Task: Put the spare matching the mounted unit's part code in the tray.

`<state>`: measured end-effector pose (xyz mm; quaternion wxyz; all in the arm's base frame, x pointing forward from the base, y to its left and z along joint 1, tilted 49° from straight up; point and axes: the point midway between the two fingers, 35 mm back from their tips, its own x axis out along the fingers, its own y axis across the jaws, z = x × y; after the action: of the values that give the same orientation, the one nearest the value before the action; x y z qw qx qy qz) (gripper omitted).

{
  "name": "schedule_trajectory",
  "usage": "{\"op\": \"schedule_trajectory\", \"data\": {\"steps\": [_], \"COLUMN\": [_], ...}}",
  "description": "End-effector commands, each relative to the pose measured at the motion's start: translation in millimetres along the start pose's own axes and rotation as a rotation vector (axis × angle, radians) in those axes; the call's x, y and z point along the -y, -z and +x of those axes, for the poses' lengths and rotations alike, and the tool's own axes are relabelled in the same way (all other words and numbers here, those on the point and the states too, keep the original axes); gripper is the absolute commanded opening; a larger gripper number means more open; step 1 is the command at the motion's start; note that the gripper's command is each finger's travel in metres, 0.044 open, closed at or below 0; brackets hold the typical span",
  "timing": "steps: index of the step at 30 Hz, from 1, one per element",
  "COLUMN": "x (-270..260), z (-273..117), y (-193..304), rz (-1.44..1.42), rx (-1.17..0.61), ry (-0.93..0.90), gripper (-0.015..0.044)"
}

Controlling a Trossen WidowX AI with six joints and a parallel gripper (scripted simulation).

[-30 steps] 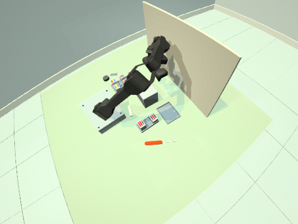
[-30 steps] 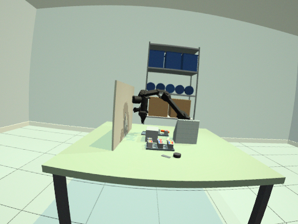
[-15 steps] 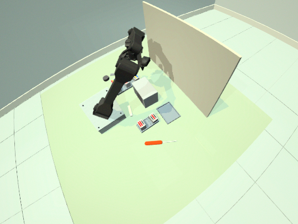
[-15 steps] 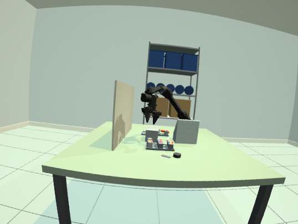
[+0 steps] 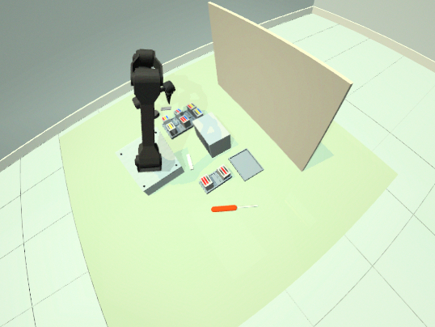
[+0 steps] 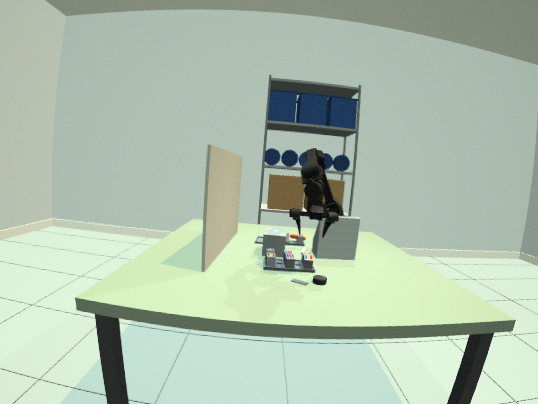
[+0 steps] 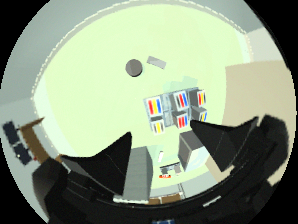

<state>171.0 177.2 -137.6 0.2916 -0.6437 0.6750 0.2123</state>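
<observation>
The mounted unit, a grey box (image 5: 219,142) (image 6: 274,244) (image 7: 190,149), stands beside the spares rack (image 6: 290,269); no code shows on its visible faces. The rack holds several small striped spares, including a red-yellow-blue one (image 7: 154,106), a blue-and-red one (image 7: 180,100) and a yellow-striped one (image 7: 158,127). The shallow grey tray (image 5: 246,164) is empty. My gripper (image 6: 312,235) (image 7: 161,128) is open with nothing between its fingers. It hangs above the rack area; the arm partly hides it in the top view.
A tall beige panel (image 5: 279,85) (image 6: 222,205) stands beyond the box. A smaller rack near the tray holds two red-striped blocks (image 5: 206,181) (image 5: 224,171). A red screwdriver (image 5: 224,208), a white strip (image 5: 190,162), a black puck (image 6: 320,280) (image 7: 134,67) and a grey strip (image 6: 299,282) (image 7: 156,62) lie about.
</observation>
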Motion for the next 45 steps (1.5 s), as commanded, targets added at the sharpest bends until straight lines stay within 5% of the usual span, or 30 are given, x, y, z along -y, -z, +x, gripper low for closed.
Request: {"op": "schedule_trajectory", "data": {"steps": [1,6,45], "x": [-2,0,3], "z": [5,40,89], "y": [-2,-9,-11], "rz": [-0.021,-0.02,-0.02], "rx": [0.005,0.005,0.004], "ry": [-0.009,-0.008,-0.007], "gripper": [0.0414,0.03,0.03]}}
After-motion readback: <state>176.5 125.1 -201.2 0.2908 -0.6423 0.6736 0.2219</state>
